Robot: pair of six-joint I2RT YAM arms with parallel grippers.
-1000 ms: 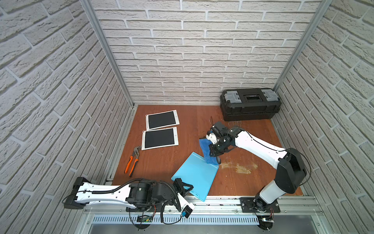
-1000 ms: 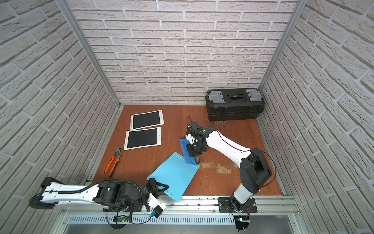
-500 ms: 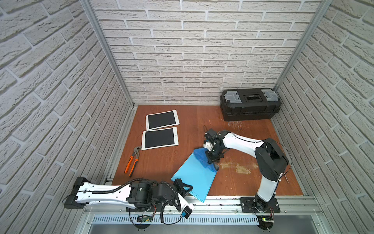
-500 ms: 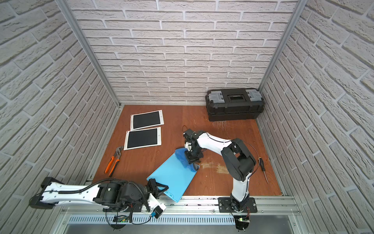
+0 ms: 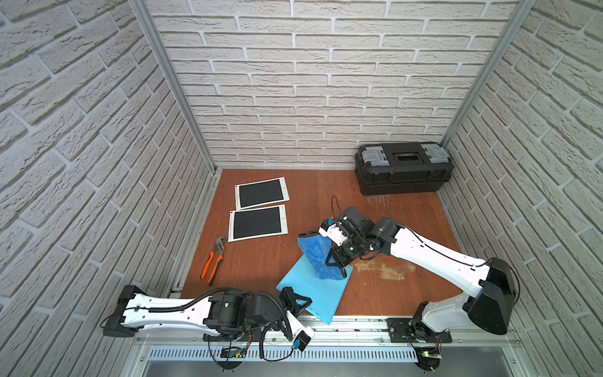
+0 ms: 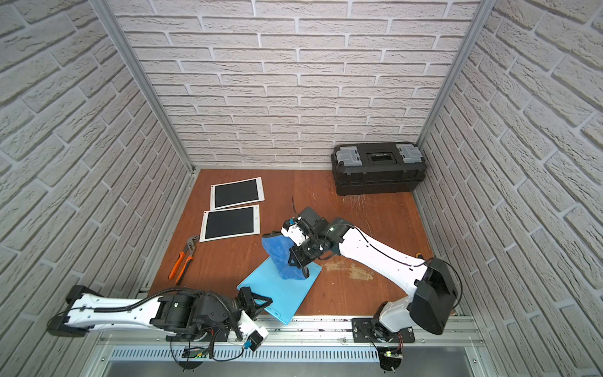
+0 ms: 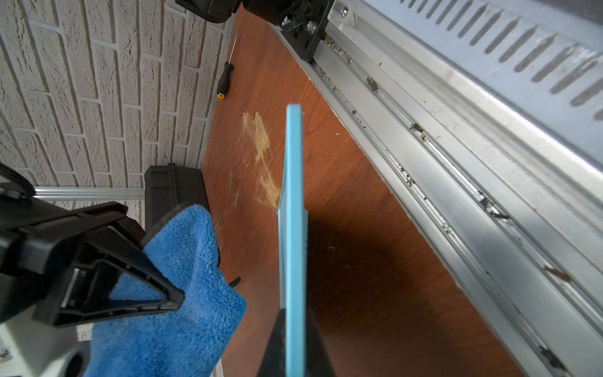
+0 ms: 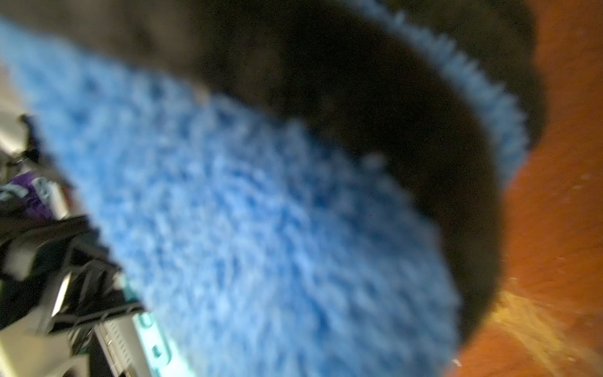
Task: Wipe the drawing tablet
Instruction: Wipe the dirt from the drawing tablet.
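The light blue drawing tablet (image 5: 315, 295) (image 6: 277, 292) is held tilted over the wooden floor, and in the left wrist view I see it edge-on (image 7: 293, 196). My left gripper (image 5: 305, 305) (image 6: 266, 303) (image 7: 293, 342) is shut on its near corner. A blue fluffy cloth (image 5: 318, 258) (image 6: 280, 258) (image 7: 182, 293) hangs above the tablet's far end. My right gripper (image 5: 339, 266) (image 6: 300, 264) is shut on the cloth and held above that end. The cloth (image 8: 261, 212) fills the right wrist view and hides the jaws.
Two white tablets with black screens (image 5: 262, 192) (image 5: 257, 223) lie at the back left, with orange-handled pliers (image 5: 213, 258) beside them. A black toolbox (image 5: 403, 168) stands at the back right. A screwdriver (image 7: 225, 76) lies by the right wall. A scuffed patch (image 5: 381, 271) marks the floor.
My right gripper has brought the cloth up and nearer, above the tablet's far end. The left arm and the tablet have not moved.
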